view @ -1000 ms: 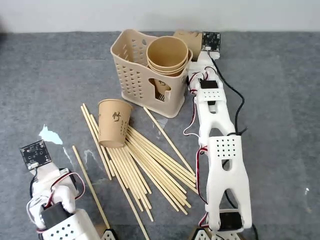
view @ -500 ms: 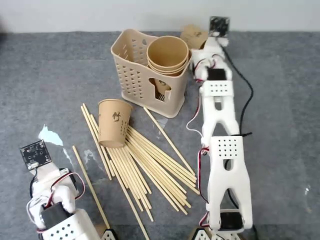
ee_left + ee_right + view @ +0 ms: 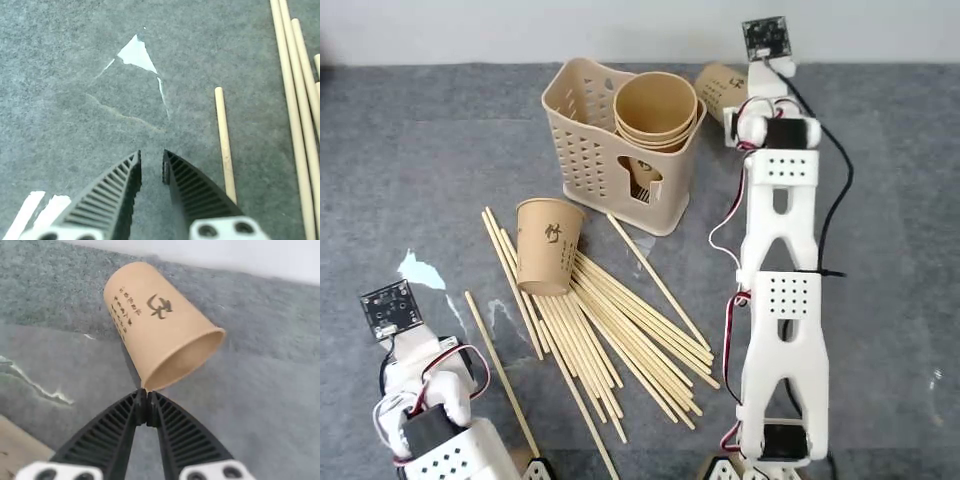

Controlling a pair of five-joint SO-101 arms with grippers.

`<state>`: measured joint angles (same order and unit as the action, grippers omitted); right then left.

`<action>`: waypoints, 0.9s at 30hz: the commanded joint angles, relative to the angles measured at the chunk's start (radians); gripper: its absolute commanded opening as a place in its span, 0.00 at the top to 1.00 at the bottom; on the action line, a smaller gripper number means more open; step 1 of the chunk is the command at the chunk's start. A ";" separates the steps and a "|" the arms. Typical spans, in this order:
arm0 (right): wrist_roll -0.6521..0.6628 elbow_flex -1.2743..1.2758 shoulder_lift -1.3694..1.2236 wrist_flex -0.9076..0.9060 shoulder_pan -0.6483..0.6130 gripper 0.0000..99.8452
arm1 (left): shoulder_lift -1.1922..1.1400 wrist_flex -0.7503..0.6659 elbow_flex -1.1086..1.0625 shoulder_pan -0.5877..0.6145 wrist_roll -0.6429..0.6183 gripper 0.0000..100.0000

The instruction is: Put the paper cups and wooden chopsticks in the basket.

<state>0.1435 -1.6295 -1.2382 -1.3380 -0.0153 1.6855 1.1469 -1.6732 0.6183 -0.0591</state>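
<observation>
Far cup: a paper cup [image 3: 160, 330] lies on the table just beside the far right corner of the basket [image 3: 582, 150], its mouth towards the arm.
Right pincer [image 3: 146, 401]: closed just short of that cup's rim, with nothing between the tips.
Left pincer [image 3: 151, 160]: jaws a little apart with nothing between them, low over bare table near one stray chopstick.
Other cups: nested cups [image 3: 655, 105] stand in the basket; another cup [image 3: 548, 245] lies on its side on the chopsticks.
Chopsticks [image 3: 610, 330]: a loose fan on the table in front of the basket, none in it yet.
Handling, cups: very light and easily crushed, I'd judge. A rim pinch lifts a cup fine but lets it swing (a hard squeeze would crease it).
Handling, chopsticks: stiff, thin and smooth, likely to roll or slip. Best taken near mid-length, across the stick, few at a time.
Table [image 3: 440, 150]: covered in grey felt-like matting, grippy enough to stop things sliding, with a white patch [image 3: 420, 270] where it is scuffed.
Room: a plain pale wall [image 3: 520, 30] runs behind the table.
</observation>
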 commanded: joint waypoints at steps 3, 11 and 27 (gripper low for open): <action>-0.060 -0.048 0.084 -0.038 0.013 0.98 | 0.003 -0.005 0.015 0.006 0.006 0.92; -0.184 -0.048 -0.004 0.008 -0.022 0.82 | 0.003 -0.005 0.015 0.006 0.006 0.92; -0.173 -0.046 -0.214 0.369 -0.081 0.85 | 0.003 -0.005 0.015 0.006 0.006 0.92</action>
<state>-0.0299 -1.6295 -1.4622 -1.0203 -0.0921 1.6855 1.1469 -1.6732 0.6183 -0.0591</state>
